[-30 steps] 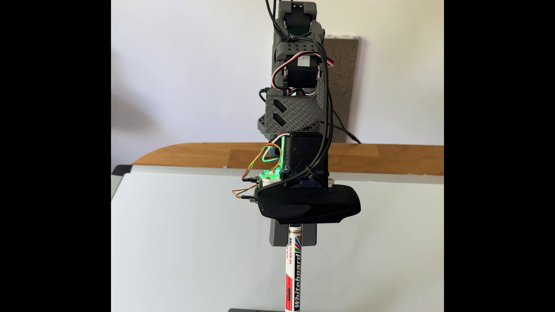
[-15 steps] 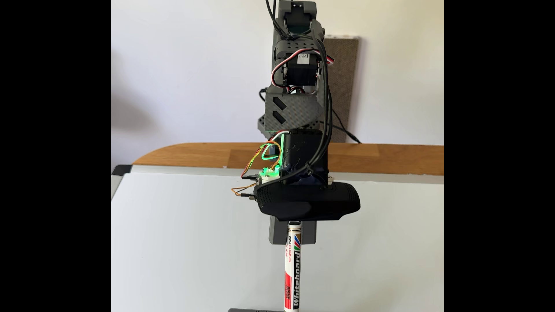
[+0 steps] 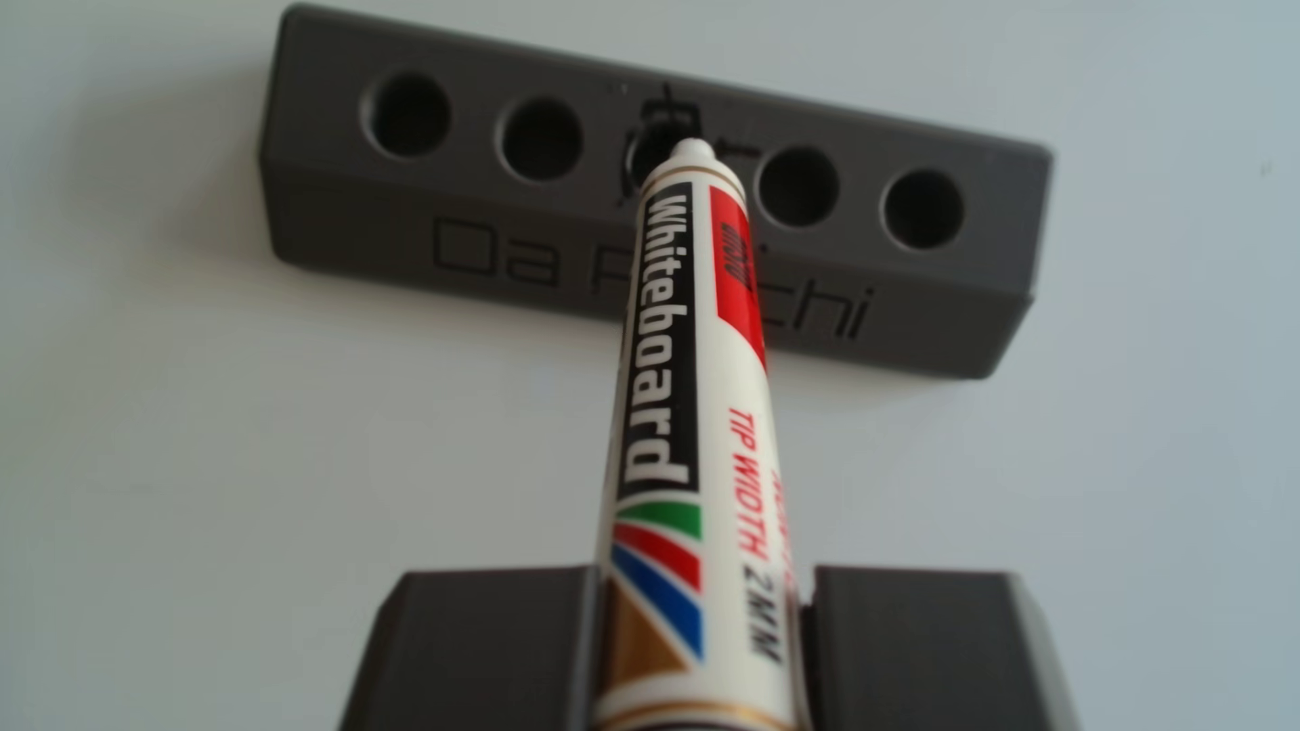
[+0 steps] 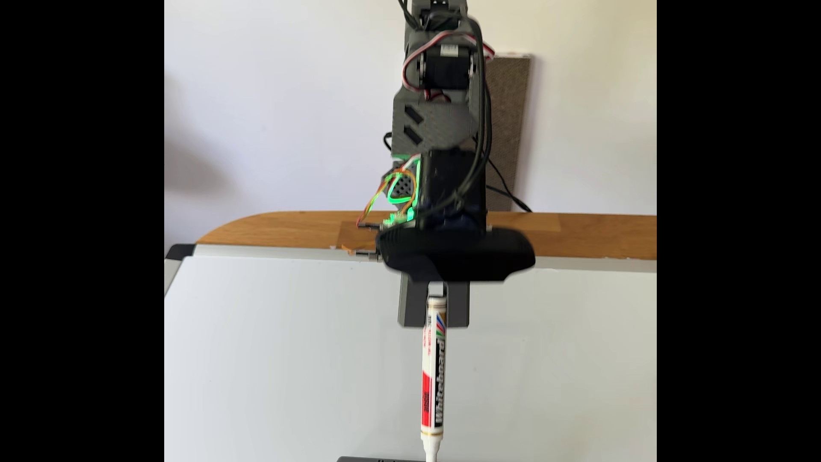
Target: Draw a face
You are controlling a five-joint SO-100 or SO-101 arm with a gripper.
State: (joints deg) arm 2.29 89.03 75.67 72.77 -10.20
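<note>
A white whiteboard marker (image 3: 693,393) with red and black print points down, and my gripper (image 3: 703,597) is shut on its upper barrel between two dark grey jaws. Its white nib end (image 3: 691,149) hangs just over the middle hole of a dark grey holder block (image 3: 450,232) with several round holes. In the fixed view the marker (image 4: 433,377) hangs upright from the gripper (image 4: 434,311), its tip just above the holder (image 4: 377,459) at the bottom edge. Both stand over a blank whiteboard (image 4: 266,355).
The whiteboard (image 3: 211,457) lies on a wooden table (image 4: 275,229) against a pale wall. A black camera (image 4: 457,257) rides on the wrist with loose coloured wires (image 4: 391,195) beside it. A brown panel (image 4: 511,133) leans on the wall behind the arm.
The arm has risen, carrying the marker upward. Its lower end, sunk in the holder before, now shows free above it. The gripper stays shut on the barrel.
</note>
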